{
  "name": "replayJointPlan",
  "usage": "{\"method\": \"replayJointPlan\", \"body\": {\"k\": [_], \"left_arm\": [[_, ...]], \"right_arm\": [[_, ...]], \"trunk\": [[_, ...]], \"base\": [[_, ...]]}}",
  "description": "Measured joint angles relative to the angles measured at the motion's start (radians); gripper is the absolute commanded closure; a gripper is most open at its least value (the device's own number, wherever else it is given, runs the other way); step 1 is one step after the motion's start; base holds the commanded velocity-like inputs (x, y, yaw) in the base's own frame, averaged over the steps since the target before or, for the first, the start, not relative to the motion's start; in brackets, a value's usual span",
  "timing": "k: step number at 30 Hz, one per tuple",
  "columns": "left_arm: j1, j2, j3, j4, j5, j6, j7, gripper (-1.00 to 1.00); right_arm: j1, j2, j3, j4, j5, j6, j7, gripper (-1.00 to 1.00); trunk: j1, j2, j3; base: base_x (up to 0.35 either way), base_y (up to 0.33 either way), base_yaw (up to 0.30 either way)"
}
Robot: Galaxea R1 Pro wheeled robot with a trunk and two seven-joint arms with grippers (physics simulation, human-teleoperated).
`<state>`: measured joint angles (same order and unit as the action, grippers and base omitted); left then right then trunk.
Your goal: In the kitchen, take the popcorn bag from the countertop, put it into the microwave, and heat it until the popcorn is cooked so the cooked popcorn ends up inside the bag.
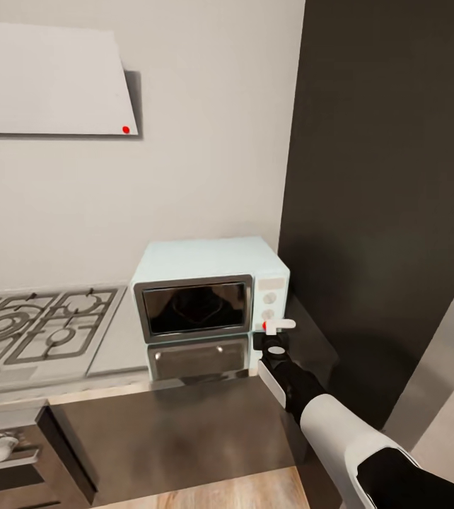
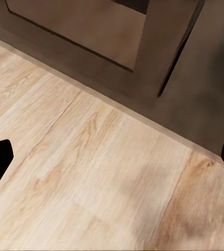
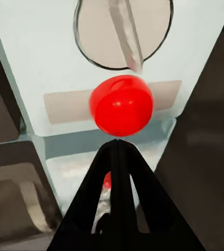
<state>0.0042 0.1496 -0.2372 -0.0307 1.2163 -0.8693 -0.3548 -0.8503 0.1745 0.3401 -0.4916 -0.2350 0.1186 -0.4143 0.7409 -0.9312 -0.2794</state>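
Microwave [image 1: 209, 297]: a boxy pale mint-blue case with rounded corners, standing on the shiny grey countertop [image 1: 184, 424], which mirrors its front. Its long axis runs side to side along the wall, and the dark glass door [image 1: 196, 307] faces out toward the robot. The door is shut, and I cannot tell what lies behind the glass. The control panel with two white knobs sits at the door's right, directly ahead of the right gripper [image 1: 278, 326]. In the right wrist view the black fingers [image 3: 117, 172] are pressed together into one point, the tip just under the glossy red dot [image 3: 121, 105], with a round pale knob [image 3: 123, 32] beyond it. A gas hob [image 1: 36, 325] with grey grates lies well to the gripper's left. The left gripper [image 2: 112, 167] is spread wide over pale wood-grain floor [image 2: 91, 172].
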Motion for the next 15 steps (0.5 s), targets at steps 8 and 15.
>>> {"method": "replayJointPlan", "body": {"k": [8, 15], "left_arm": [[0.0, 0.0, 0.0, 0.0, 0.0, 0.001, 0.001, -1.0], [0.0, 0.0, 0.0, 0.0, 0.0, 0.001, 0.0, -1.0]], "right_arm": [[0.0, 0.0, 0.0, 0.0, 0.0, 0.001, 0.0, 1.0], [0.0, 0.0, 0.0, 0.0, 0.0, 0.001, 0.0, 1.0]], "trunk": [[0.0, 0.0, 0.0], [0.0, 0.0, 0.0]], "base": [[0.11, -0.061, 0.0], [0.013, -0.011, 0.0]]}}
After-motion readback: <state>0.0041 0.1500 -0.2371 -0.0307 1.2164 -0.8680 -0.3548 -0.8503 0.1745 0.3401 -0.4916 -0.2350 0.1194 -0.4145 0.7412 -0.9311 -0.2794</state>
